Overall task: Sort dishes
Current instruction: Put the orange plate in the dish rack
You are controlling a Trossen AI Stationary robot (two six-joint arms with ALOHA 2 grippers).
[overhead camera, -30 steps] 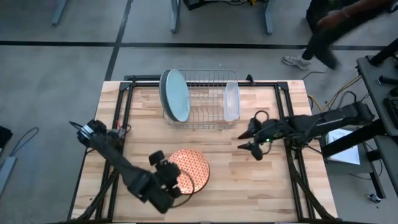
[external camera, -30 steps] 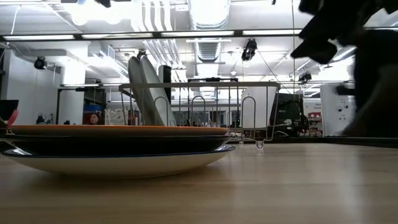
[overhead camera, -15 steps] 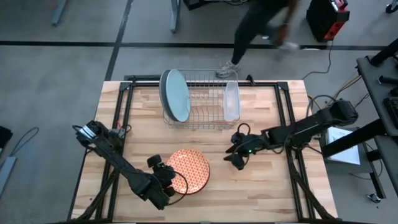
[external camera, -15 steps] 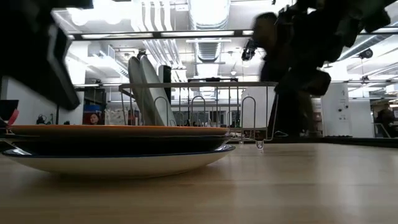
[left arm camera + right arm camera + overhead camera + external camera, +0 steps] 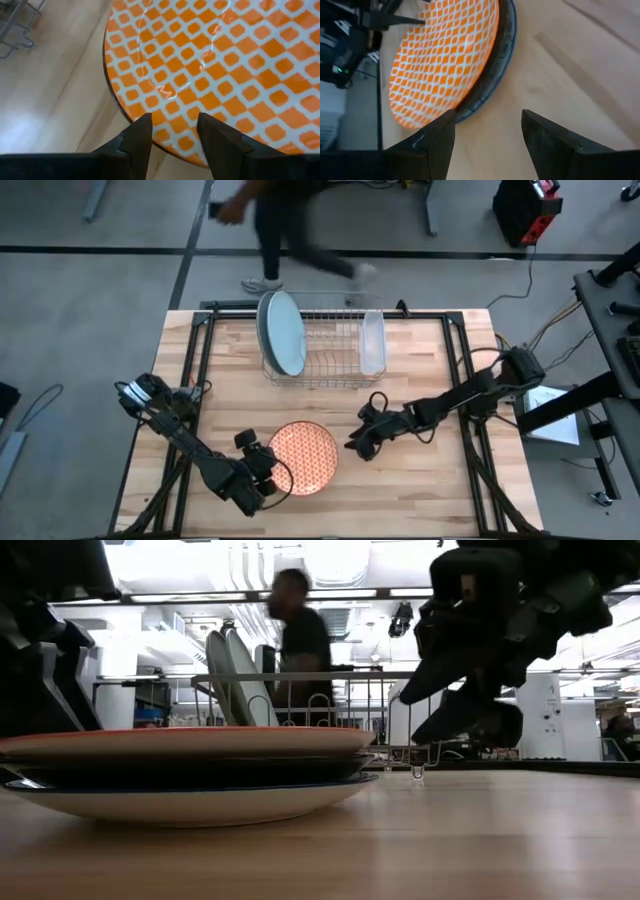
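- Three plates sit stacked near the front of the wooden surface [image 5: 420, 480]: an orange-and-white checked plate [image 5: 305, 456] on top, a dark plate [image 5: 200, 772] under it, and a pale plate [image 5: 200, 802] at the bottom.
- The left hand [image 5: 262, 469] is at the stack's front-left edge, fingers spread, with the rim of the checked plate between them in its wrist view; it grips nothing.
- The right hand [image 5: 357, 440] hangs just beside the stack's right edge, fingers parted and empty, raised off the surface in the low view.
- Farther back stands a wire rack [image 5: 325, 340], holding two large plates [image 5: 282, 332] upright at its left end and a clear tub [image 5: 372, 341] at its right end.
- Beyond the surface, a person [image 5: 280, 230] walks across the floor.
- Risk, as a judgement: both hands close on the same stack from opposite sides, so they could collide or push the stack sideways. A shallow grip on the thin rim could let the top plate slip, or drag the dark plate along with it.
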